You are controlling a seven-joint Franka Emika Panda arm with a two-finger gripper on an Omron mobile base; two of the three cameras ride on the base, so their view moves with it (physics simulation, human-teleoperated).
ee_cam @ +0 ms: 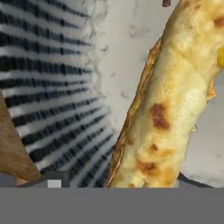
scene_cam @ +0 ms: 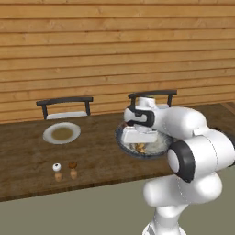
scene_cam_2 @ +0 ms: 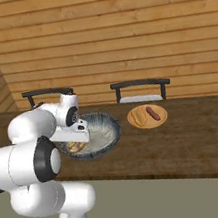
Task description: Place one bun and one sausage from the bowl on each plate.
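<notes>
Down in the bowl point(scene_cam_2: 104, 127), claw point(scene_cam: 140, 147) over the bun point(ee_cam: 170, 100) — its spread I cannot tell; off-centre, the bun could squirt aside.

The bowl point(ee_cam: 57, 87) is striped dark on pale outside — speckled grey-white inside. The bun point(ee_cam: 170, 100) is golden-yellow, brown-spotted.

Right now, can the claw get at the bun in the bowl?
Probably yes: the claw is already down inside the bowl, and the hand view shows the bun right before it with nothing between.
</notes>
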